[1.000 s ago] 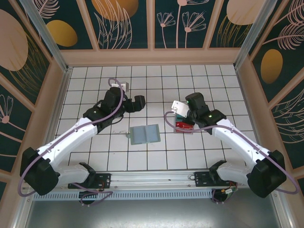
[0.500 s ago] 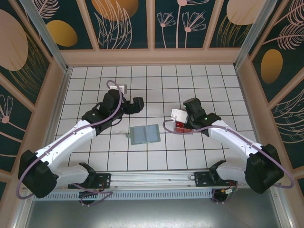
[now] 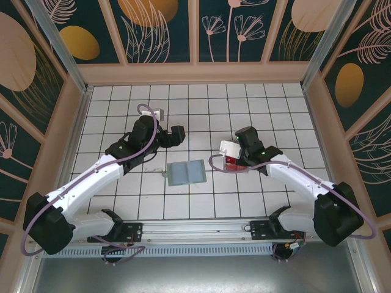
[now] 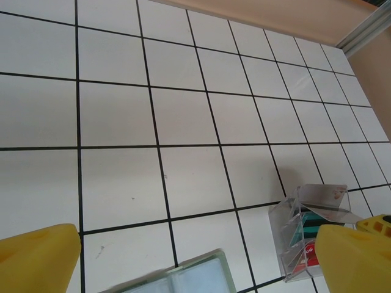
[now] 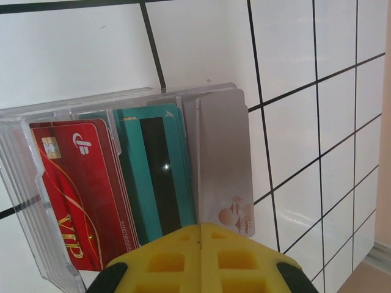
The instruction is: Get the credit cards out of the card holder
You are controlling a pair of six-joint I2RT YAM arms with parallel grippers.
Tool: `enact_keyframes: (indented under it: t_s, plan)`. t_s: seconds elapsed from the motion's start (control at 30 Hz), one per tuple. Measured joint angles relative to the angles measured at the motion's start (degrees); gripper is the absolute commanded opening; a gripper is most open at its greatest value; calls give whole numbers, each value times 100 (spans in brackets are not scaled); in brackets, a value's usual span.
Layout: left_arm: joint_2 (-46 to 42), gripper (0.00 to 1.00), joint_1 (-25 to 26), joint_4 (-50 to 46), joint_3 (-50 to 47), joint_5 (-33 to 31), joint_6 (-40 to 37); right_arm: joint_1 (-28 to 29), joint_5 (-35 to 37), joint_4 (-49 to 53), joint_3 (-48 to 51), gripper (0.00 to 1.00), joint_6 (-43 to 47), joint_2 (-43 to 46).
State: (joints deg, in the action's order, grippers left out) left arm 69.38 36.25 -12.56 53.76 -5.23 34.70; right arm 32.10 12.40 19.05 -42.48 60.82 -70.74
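Centrally, the flat sage grey-green folding card holder (image 3: 186, 173) is laid open. The left gripper (image 3: 178, 135) is spread wide, empty; the right gripper (image 5: 201, 249) is closed tight over red and teal plastic credit cards (image 5: 154, 177), any grip hidden.

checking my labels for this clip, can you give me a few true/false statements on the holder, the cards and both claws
1. The sage grey-green folding card holder lies opened flat on the white tiled table. True.
2. The left claw is shut. False: its yellow fingers stand wide apart.
3. The clear plastic tray holds a red card, a teal card with a dark stripe and a pale grey card. True.
4. That tray rests on top of the holder. False: it stands apart on the tiles, to the holder's right.
5. The right claw is wide open. False: it is shut, just above the cards.
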Motion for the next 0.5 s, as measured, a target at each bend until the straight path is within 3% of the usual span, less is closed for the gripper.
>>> enact_keyframes:
  t_s: [0.1, 0.17, 0.5]
  plan:
    - [-4, 98, 2, 7, -22, 0, 0, 0, 11, -122, 57, 2, -7, -26]
    - [-4, 98, 0, 7, -22, -2, 0, -2, 39, -223, 92, 22, -33, -70]
    - [-127, 99, 2, 37, -105, -63, 0, -234, 540, -962, 168, 30, -291, -258]
